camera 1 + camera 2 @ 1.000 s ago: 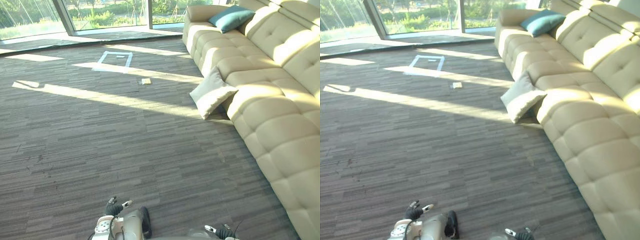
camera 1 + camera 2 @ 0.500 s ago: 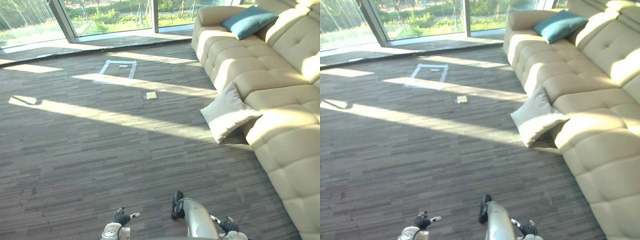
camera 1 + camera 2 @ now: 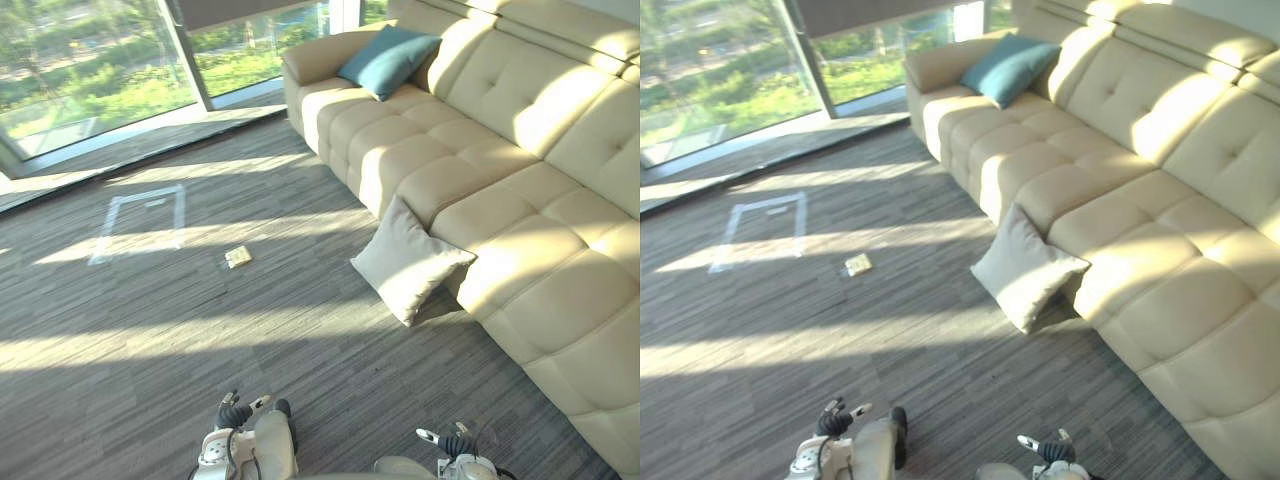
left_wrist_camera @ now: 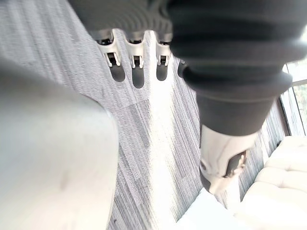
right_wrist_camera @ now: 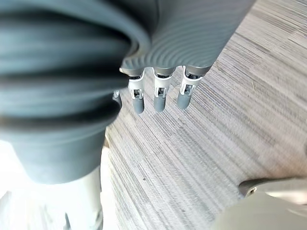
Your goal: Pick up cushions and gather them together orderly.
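Observation:
A cream cushion [image 3: 405, 262] stands on the carpet, leaning against the front of the sofa [image 3: 520, 200]. A teal cushion [image 3: 388, 58] rests on the sofa's far end by the armrest. Both my hands hang low near the bottom of the eye views, well short of the cream cushion. My left hand [image 3: 237, 412] is open, with straight fingers [image 4: 136, 67] over bare carpet and nothing in them. My right hand [image 3: 450, 442] is open too, its fingers [image 5: 158, 93] relaxed above the carpet and holding nothing.
The long cream sofa runs along the right side. A white tape rectangle [image 3: 140, 222] and a small pale object [image 3: 238, 257] lie on the grey carpet at the left. Tall windows [image 3: 100, 80] close off the far side.
The whole picture has shifted, so the camera has moved; the sofa and both cushions now sit nearer the middle. The cushions have not moved. Both hands stay low and hold nothing.

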Robot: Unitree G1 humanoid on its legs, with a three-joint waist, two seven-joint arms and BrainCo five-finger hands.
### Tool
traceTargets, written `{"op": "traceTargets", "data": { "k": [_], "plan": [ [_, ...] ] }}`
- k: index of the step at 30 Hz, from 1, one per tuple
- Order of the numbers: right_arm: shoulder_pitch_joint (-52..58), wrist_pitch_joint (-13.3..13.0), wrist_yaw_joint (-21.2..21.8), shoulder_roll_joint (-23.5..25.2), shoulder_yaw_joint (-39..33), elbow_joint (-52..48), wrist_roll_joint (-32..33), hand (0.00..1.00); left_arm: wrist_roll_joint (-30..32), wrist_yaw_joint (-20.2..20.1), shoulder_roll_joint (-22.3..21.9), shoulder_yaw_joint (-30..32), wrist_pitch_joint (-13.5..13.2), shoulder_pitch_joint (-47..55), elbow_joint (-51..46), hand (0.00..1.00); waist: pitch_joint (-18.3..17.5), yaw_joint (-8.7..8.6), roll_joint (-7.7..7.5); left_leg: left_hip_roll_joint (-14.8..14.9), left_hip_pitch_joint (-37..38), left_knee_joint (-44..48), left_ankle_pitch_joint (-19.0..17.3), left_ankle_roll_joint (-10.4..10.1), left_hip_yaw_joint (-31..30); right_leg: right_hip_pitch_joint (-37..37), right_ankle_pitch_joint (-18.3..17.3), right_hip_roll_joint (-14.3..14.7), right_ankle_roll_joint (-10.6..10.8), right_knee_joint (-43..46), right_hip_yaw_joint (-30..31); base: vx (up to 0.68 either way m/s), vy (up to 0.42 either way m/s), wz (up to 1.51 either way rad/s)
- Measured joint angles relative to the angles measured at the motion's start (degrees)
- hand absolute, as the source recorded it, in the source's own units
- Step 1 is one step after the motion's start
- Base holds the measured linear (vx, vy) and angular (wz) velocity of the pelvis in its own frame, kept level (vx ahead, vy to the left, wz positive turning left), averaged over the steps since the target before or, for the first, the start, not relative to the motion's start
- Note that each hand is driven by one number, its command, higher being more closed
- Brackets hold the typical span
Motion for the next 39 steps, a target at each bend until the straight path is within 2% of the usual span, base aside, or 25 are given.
{"op": "traceTargets", "data": {
  "k": [1,3,4,6,9,11,12,13,14,15,16,17,18,19,21,22,24,26,27,30,32,34,35,37,39],
  "plan": [
    [0.14,-0.03,0.17,0.73,0.33,-0.11,-0.07,0.00,0.02,0.34,0.92,-0.01,0.01,-0.04,0.38,0.00,-0.64,0.44,-1.42,-0.62,1.62,0.63,-2.12,1.28,3.25,-4.27,1.07,-2.08,1.80,8.42,-0.18,0.51,0.394,-1.05],
    [0.18,-0.03,0.43,0.78,0.24,-0.15,-0.16,0.00,0.07,0.79,1.36,-0.03,0.45,-0.52,0.95,0.00,-0.68,0.64,-1.89,-0.75,4.91,0.76,-4.96,2.56,6.47,-10.05,4.02,-4.59,3.70,20.48,-2.27,0.43,0.351,-0.92],
    [0.22,-0.03,0.45,0.73,0.07,-0.16,-0.16,0.00,0.05,0.86,1.35,-0.13,0.80,-0.55,1.38,0.00,-0.64,0.55,-1.86,-0.75,8.65,-0.53,-6.40,3.06,8.63,-12.86,4.07,-6.65,3.31,26.16,-6.08,0.39,0.293,-0.91],
    [0.15,-0.15,0.43,0.43,0.08,-0.60,-0.15,0.00,-0.04,0.91,1.20,-1.00,1.24,-0.34,1.80,0.00,-0.63,0.23,-1.43,-0.60,14.82,-4.88,-7.10,2.99,11.11,-16.31,3.57,-8.78,2.44,28.45,-12.90,0.32,0.193,-0.72],
    [-1.23,-0.31,0.45,-0.94,0.16,0.50,-0.23,0.00,-0.07,0.78,1.37,-3.91,1.20,-0.61,3.21,0.00,-0.52,-0.98,-0.54,-0.34,21.31,-12.65,-6.59,2.23,14.94,-21.75,3.70,-8.86,1.36,18.41,-23.37,0.28,0.126,-0.58],
    [-2.28,-0.40,0.63,-1.96,0.15,0.93,-0.23,0.00,-0.08,0.71,1.48,-6.12,1.26,-1.71,5.01,0.00,-0.11,-1.80,0.97,-0.03,23.73,-16.00,-6.38,1.86,16.58,-25.31,6.86,-7.91,-1.37,9.81,-30.01,0.36,0.050,-0.47],
    [-3.13,-0.40,0.76,-2.75,0.20,1.10,-0.23,0.00,-0.07,0.69,1.47,-7.46,1.37,-2.14,6.05,0.00,0.64,-2.29,2.21,0.47,25.26,-17.60,-6.27,1.66,16.85,-27.06,9.62,-5.52,-3.07,5.69,-31.23,0.42,0.000,-0.35],
    [-3.12,-0.36,0.87,-2.88,0.23,1.61,-0.48,0.00,0.02,0.46,1.57,-8.14,1.37,-2.12,6.59,0.00,0.86,-2.53,2.54,0.26,26.30,-18.54,-6.00,1.18,16.50,-27.62,14.17,-3.02,-4.26,0.19,-30.23,0.43,-0.024,-0.20],
    [-3.00,-0.41,0.84,-2.69,0.21,2.57,-0.66,0.00,0.06,0.39,1.87,-8.40,1.37,-1.97,6.62,0.00,0.80,-2.54,2.05,-0.51,27.03,-18.82,-5.99,1.15,15.56,-27.40,17.47,-1.88,-5.06,-3.30,-28.11,0.45,-0.093,0.09],
    [-2.56,-0.41,0.81,-2.54,-0.05,3.37,-0.59,0.00,0.18,0.27,1.99,-8.34,1.35,-1.95,6.87,0.00,1.04,-2.74,1.31,-1.47,29.15,-18.81,-6.12,0.91,13.57,-26.56,21.32,-1.59,-10.51,-3.27,-25.42,0.40,-0.120,0.17],
    [-2.78,-0.38,0.33,-3.09,-1.12,3.68,-0.40,0.00,0.19,0.33,0.93,-8.36,1.30,-2.35,7.17,0.00,1.50,-2.95,3.45,-0.40,30.09,-18.36,-6.08,-0.03,12.75,-26.05,20.27,-1.32,-9.41,-1.49,-26.23,0.59,-0.205,0.27],
    [-2.55,-0.34,0.64,-3.64,-1.65,3.73,-0.66,0.00,0.23,0.13,-0.26,-8.20,1.19,-2.37,7.14,0.00,1.27,-3.50,4.38,0.58,28.05,-12.51,-4.69,-2.48,11.50,-25.19,17.23,-1.42,-9.65,-0.85,-26.39,0.49,-0.196,0.16],
    [-2.48,-0.26,0.80,-3.46,-1.89,3.58,-0.60,0.00,0.33,-0.09,-0.72,-7.09,1.17,-2.21,6.23,0.00,1.44,-3.84,4.77,2.37,24.69,-4.09,-3.62,-4.14,10.34,-23.63,16.16,-1.13,-9.81,-1.39,-26.67,0.54,-0.258,0.19],
    [-2.31,-0.08,0.84,-3.34,-2.09,3.15,-0.61,0.00,0.32,-0.22,-1.34,-5.31,1.21,-2.16,5.54,0.00,1.76,-3.86,5.32,5.20,19.93,8.35,-0.03,-5.34,8.04,-20.53,15.26,0.33,-10.06,-3.13,-26.86,0.42,-0.222,-0.06],
    [-1.92,0.16,0.75,-3.06,-1.95,2.16,-0.17,0.00,0.20,-0.51,-1.71,-3.23,1.21,-1.21,2.82,0.00,2.03,-3.44,5.14,9.56,15.16,25.45,0.19,-6.47,6.90,-13.41,14.11,2.88,-10.66,-6.37,-26.10,0.44,-0.177,-0.37],
    [-1.97,0.12,0.77,-2.70,-1.90,1.99,0.03,0.00,0.17,-0.60,-1.76,-3.14,1.15,-1.11,1.85,0.00,2.31,-3.18,4.49,10.18,13.85,28.55,-0.25,-6.50,7.30,-11.18,13.53,3.15,-10.81,-7.30,-25.56,0.33,-0.121,-0.41],
    [-1.87,0.23,0.81,-1.95,-1.98,1.12,0.11,0.00,0.17,-0.84,-2.31,-3.18,1.09,-1.19,0.02,0.00,2.25,-2.94,3.35,10.76,9.26,28.74,-1.63,-4.41,8.85,-7.44,12.56,3.52,-10.22,-9.74,-23.90,0.26,-0.101,-0.41],
    [-1.99,0.26,0.78,-1.75,-2.29,0.71,0.12,0.00,0.17,-0.82,-2.62,-3.12,1.01,-1.73,-0.69,0.00,2.24,-1.47,3.12,9.59,6.91,18.89,-3.23,-2.63,9.71,-5.19,12.45,3.67,-9.85,-11.41,-21.31,0.29,-0.037,-0.66],
    [-2.08,0.27,0.75,-1.67,-2.31,0.64,0.14,0.00,0.17,-0.81,-2.88,-3.12,1.01,-1.99,-0.91,0.00,2.32,-1.15,2.96,8.20,6.83,11.65,-3.58,-2.48,9.02,-4.48,12.23,3.50,-9.42,-11.72,-19.89,0.20,0.022,-0.61],
    [-2.63,0.25,0.41,-1.26,-2.22,0.16,0.11,0.00,0.16,-0.76,-3.48,-2.59,0.93,-2.03,-0.91,0.00,2.32,-0.86,2.57,2.88,5.92,-3.68,-3.27,-2.74,-0.14,-2.76,11.28,2.71,-7.78,-11.89,-15.67,0.27,0.110,-0.71],
    [-2.40,0.25,0.36,-1.23,-1.98,0.20,0.11,0.00,0.14,-0.74,-3.55,-2.62,0.33,-2.18,-0.89,0.00,2.39,-0.84,2.20,0.45,5.95,-8.03,-2.20,-2.95,-4.38,-2.44,10.44,2.03,-6.10,-11.71,-13.03,0.26,0.216,-0.73],
    [-2.06,0.20,0.32,-1.57,-1.96,-0.02,0.13,0.00,0.13,-0.75,-3.93,-2.64,-0.07,-2.08,0.34,0.00,1.52,-0.76,3.32,0.81,6.47,-10.31,2.16,-0.64,-5.43,-2.46,8.54,2.63,-3.21,-10.69,-9.68,0.26,0.339,-0.83],
    [-1.96,0.16,0.26,-1.59,-1.96,0.04,0.11,0.00,0.14,-0.78,-3.93,-2.60,-0.04,-2.12,0.76,0.00,0.93,-0.72,3.88,1.21,7.17,-11.02,3.57,-2.16,-5.37,-2.59,7.79,2.84,-2.21,-9.83,-8.47,0.27,0.373,-0.76],
    [-0.89,0.18,0.07,1.05,-1.15,0.13,0.08,0.00,0.16,-0.74,-1.89,-2.58,-0.03,-1.97,1.39,0.00,-1.55,-0.42,-0.63,-1.19,8.67,-12.26,2.61,-0.55,0.15,-3.64,6.97,-1.06,-0.12,-9.27,-5.95,0.27,0.353,-0.81],
    [-0.72,0.18,0.05,1.76,-1.07,0.18,0.08,0.00,0.18,-0.76,-1.45,-2.64,-0.03,-2.07,1.97,0.00,-2.19,-0.21,-1.78,-2.21,10.22,-13.36,2.31,-0.02,2.36,-3.20,8.07,-2.49,1.58,-10.88,-5.28,0.24,0.293,-0.65]
  ]
}}
